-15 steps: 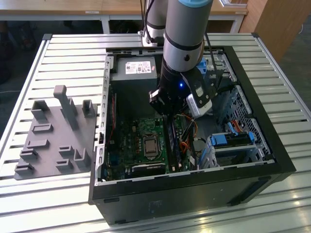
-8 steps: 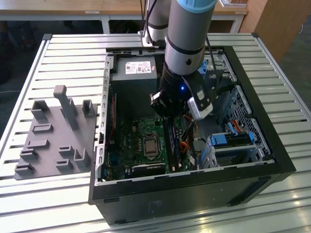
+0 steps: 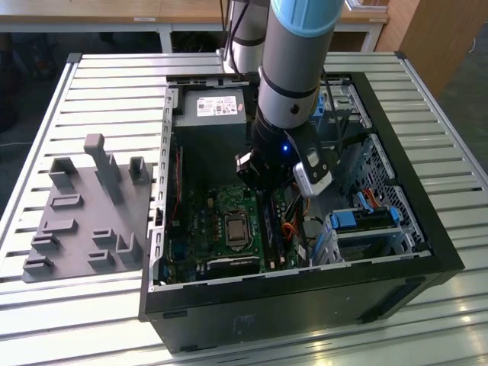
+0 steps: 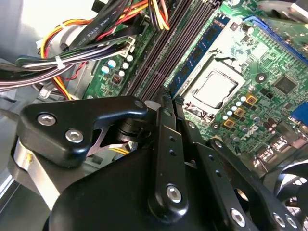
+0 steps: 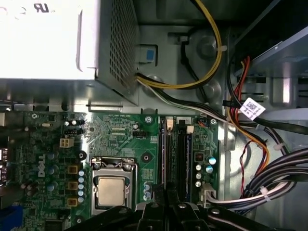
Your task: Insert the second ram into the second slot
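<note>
Grey tray (image 3: pixel 76 221): on the slatted table (image 3: pixel 107 91), outside the computer case (image 3: pixel 305 305), well apart from the processor socket (image 3: pixel 232 227) toward the exterior view's left.
Power supply (image 3: pixel 213 113): inside the case, against the wall beyond the processor socket in the exterior view.
Circuit board (image 3: pixel 191 236): flat on the case floor, with the processor socket, a pale metal square in its frame, mounted on it.
Memory slots (image 5: pixel 175 149): dark parallel rows just beside the processor socket, toward the exterior view's right.
Memory stick (image 4: pixel 202 53): blue-green board with black chips, seated in the row nearest the processor socket in the second wrist view. I cannot tell whether this is the second stick.
My arm (image 3: pixel 293 69): reaches down into the case over the memory slots.
My gripper (image 4: pixel 162 102) (image 5: pixel 168 206): in both wrist views just above one end of the memory slots, in line with the rows, near the processor socket. Open, closed or holding a stick: I cannot tell.
Cables (image 4: pixel 72 53): black, yellow and orange bundles on the side of the memory slots away from the processor socket.
Blue brackets (image 3: pixel 364 219): by the case wall, well apart from the processor socket toward the exterior view's right.
</note>
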Robot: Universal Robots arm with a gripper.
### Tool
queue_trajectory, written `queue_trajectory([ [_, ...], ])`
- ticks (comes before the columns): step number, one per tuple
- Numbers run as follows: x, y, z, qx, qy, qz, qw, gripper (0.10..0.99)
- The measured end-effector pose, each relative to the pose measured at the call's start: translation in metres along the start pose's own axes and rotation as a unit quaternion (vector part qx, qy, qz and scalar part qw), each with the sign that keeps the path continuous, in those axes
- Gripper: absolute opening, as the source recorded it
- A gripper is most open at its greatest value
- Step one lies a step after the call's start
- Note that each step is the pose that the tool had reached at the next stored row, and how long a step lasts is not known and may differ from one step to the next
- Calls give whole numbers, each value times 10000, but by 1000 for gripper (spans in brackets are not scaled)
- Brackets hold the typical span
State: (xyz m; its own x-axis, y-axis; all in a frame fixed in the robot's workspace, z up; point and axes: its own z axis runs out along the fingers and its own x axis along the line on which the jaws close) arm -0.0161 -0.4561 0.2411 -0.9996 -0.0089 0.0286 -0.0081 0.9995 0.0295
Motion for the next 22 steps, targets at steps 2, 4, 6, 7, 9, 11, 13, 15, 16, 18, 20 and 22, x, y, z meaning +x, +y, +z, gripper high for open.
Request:
queue_trajectory([
  [2, 0, -4, 11, 1, 6, 0, 10000, 137],
  [4, -1, -4, 29, -1, 14, 1, 10000, 137],
  [6, -1, -6, 53, 0, 22, 1, 10000, 137],
  [7, -4, -7, 79, 0, 33, 1, 10000, 137],
  [9, -5, -8, 98, 0, 37, 2, 10000, 137],
  [11, -10, -8, 108, 0, 38, 1, 10000, 137],
  [13, -14, -9, 112, 1, 38, 1, 10000, 137],
  [15, -18, -10, 115, -1, 38, 1, 10000, 137],
  [16, -18, -13, 117, -1, 37, 2, 10000, 137],
  [18, -19, -29, 117, 0, 38, 1, 10000, 137],
  [20, -19, -60, 119, 0, 38, 1, 10000, 137],
  [22, -20, -83, 121, -1, 37, 1, 10000, 137],
])
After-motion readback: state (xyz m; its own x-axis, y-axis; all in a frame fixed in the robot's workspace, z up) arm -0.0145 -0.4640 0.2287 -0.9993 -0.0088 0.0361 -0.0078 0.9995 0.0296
